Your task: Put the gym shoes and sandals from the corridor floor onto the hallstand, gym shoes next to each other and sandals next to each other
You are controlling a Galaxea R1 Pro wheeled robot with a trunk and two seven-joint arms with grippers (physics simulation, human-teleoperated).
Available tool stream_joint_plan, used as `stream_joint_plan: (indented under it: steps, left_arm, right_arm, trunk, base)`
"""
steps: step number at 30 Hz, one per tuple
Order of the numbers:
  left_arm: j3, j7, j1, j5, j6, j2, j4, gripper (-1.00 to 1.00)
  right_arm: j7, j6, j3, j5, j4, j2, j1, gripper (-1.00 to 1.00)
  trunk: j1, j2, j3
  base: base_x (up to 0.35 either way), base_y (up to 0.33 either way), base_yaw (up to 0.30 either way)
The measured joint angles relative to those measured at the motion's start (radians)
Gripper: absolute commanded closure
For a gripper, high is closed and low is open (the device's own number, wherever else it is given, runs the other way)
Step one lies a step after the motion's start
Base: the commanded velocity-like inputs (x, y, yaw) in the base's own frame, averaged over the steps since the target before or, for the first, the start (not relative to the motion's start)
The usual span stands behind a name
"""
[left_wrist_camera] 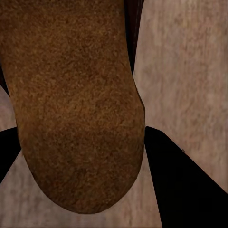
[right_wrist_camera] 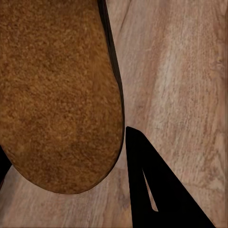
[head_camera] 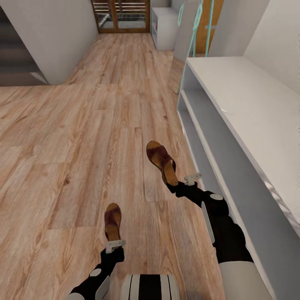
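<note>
Two dark brown sandals with tan footbeds are in my grippers, above the wood-plank corridor floor. My left gripper is shut on the heel of the nearer sandal. Its tan footbed sits between the black fingers. My right gripper is shut on the heel of the farther sandal, whose footbed lies beside a black finger. The pale hallstand, with a bench top and open tiers below, runs along the right, close to the right sandal. The gym shoes are out of view.
A second white shelf unit stands at the corridor's far end beside a slatted wooden door. A grey wall corner juts in at the left. Thin teal loops hang behind the hallstand. Open floor stretches ahead and left.
</note>
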Motion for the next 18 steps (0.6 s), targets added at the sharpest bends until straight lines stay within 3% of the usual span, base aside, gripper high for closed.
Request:
stream_joint_plan:
  steps: [9, 18]
  left_arm:
    - [0.000, 0.000, 0.000, -0.001, 0.004, 0.029, 0.000, 1.00]
    - [-0.002, 0.005, 0.003, -0.002, 0.003, 0.029, 0.000, 1.00]
  right_arm:
    - [-0.002, -0.002, 0.001, -0.001, 0.000, 0.006, 0.000, 1.00]
    - [-0.002, -0.002, 0.002, -0.002, 0.000, 0.006, 0.001, 1.00]
  trunk:
    - [-0.004, 0.002, 0.036]
    - [-0.008, 0.004, 0.084]
  base:
    - [0.000, 0.000, 0.000]
    - [0.000, 0.000, 0.000]
